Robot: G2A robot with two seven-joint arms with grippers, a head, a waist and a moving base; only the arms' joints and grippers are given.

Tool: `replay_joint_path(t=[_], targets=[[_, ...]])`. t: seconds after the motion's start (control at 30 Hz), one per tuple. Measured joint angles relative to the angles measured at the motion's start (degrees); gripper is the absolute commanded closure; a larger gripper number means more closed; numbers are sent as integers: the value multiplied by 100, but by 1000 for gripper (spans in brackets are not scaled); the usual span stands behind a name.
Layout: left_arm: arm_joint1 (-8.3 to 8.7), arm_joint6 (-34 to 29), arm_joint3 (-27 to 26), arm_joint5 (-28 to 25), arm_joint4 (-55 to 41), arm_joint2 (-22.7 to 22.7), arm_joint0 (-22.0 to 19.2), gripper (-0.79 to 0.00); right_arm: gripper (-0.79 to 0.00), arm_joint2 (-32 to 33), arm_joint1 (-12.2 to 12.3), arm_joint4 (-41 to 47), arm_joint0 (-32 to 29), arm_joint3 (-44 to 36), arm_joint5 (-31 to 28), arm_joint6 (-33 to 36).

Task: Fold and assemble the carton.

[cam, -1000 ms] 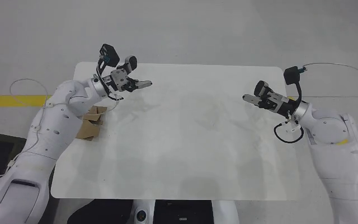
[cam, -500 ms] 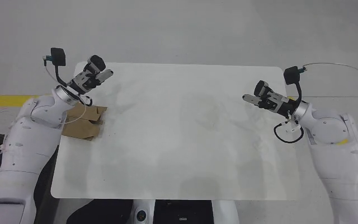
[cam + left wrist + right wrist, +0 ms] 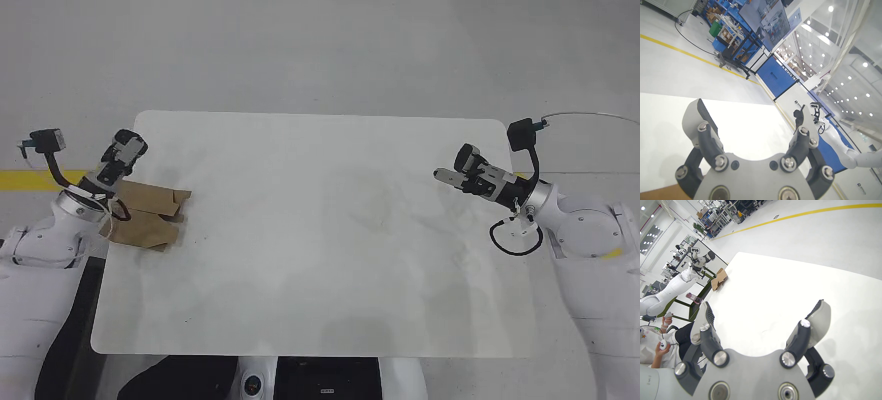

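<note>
Swinging back from the table [image 3: 330, 260], the left gripper [image 3: 122, 152] now hangs wide open over the flat carton [image 3: 150, 215] at the table's left edge. The right gripper [image 3: 445, 176] is open too. It should come down squarely and pinch one flap.

Matt cardboard carton [image 3: 156, 230]; smooth, perhaps plastic table [image 3: 330, 240].

We see the flattened brown carton [image 3: 152, 228] lying at the left edge of the white table [image 3: 330, 240]. Our left gripper [image 3: 127, 147] sits at that same edge, near the carton's far side, and our right gripper [image 3: 443, 176] hangs over the table's right side, well apart from it
</note>
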Motion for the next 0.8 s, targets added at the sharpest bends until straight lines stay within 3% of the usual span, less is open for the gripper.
replay_joint_path(t=[0.17,0.37,0.57,0.8], targets=[[11,24,-26,3,-622,-345,504,-785,-785,0,0,0,0,0,0,0],[10,-137,154,-61,-1164,-647,747,-785,-785,0,0,0,0,0,0,0],[-27,-374,656,-170,-1838,-787,736,-785,-785,0,0,0,0,0,0,0],[-54,-563,1335,-1,-1883,-865,510,-785,-785,0,0,0,0,0,0,0]])
